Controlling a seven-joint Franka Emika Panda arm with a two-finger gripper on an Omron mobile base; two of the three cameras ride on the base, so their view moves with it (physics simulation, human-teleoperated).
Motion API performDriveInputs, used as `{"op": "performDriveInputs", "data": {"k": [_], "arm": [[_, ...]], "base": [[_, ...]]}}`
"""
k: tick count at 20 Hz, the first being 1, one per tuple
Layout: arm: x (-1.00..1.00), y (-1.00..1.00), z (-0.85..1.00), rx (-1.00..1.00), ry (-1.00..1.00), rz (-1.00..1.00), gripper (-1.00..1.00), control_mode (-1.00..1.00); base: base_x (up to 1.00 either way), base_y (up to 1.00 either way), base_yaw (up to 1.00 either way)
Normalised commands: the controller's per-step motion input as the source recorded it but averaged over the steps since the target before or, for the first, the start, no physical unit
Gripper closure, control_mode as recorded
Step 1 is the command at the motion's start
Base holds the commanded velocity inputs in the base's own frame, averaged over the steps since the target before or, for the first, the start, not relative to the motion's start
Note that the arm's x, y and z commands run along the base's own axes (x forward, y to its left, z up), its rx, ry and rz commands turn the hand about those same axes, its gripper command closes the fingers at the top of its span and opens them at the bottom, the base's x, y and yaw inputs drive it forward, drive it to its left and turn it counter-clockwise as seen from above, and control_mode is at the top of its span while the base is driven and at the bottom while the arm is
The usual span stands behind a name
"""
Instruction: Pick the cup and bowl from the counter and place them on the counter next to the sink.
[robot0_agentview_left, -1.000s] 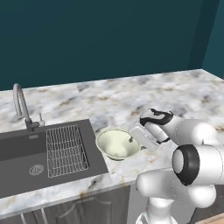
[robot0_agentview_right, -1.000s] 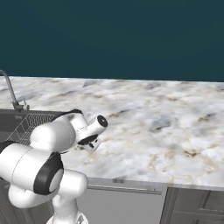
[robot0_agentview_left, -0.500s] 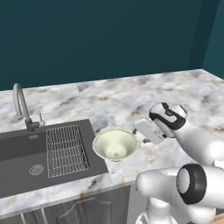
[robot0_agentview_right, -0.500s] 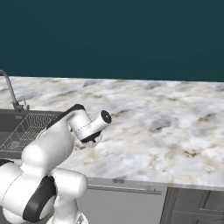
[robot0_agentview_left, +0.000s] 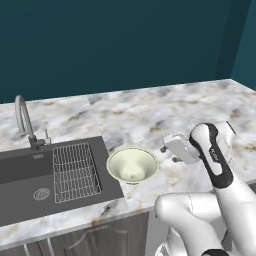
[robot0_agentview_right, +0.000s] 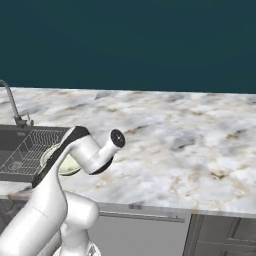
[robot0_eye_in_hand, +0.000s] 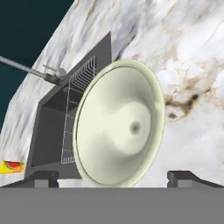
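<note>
Marble counter (robot0_agentview_left: 150, 115), white and grey with tan veins, fills the middle of the left base view under a dark teal wall (robot0_agentview_left: 115, 45). At the lower left of this view is the dark grey sink (robot0_agentview_left: 30, 182) with its wire rack (robot0_agentview_left: 75, 172) and a curved silver faucet (robot0_agentview_left: 22, 120). Just to the right of the sink stands the bowl (robot0_agentview_left: 132, 165) upright on the counter, near the front edge. It is wide and conical, pale cream-green inside with a white rim. More to the right is my gripper (robot0_agentview_left: 167, 155), apart from the bowl and holding nothing. In the hand view the bowl (robot0_eye_in_hand: 120, 124) sits in the centre, and my fingertips (robot0_eye_in_hand: 183, 178) stand wide apart at the bottom.
</note>
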Motion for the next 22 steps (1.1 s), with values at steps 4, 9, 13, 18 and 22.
{"op": "performDriveInputs", "data": {"k": [4,9,13,18,22], "arm": [[-0.33,0.01,0.15,-0.3,0.03,0.02,-1.0,-1.0],[-0.19,0.01,0.07,-0.54,0.18,0.0,-1.0,-1.0],[-0.4,0.06,0.3,-0.44,0.05,0.0,-1.0,-1.0],[-0.92,0.03,0.53,-0.22,-0.07,0.09,-1.0,-1.0],[-1.0,0.0,0.49,-0.17,-0.13,0.17,-1.0,-1.0]], "base": [[0.0,0.0,0.0],[0.0,0.0,0.0],[0.0,0.0,0.0],[0.0,0.0,0.0],[0.0,0.0,0.0]]}}
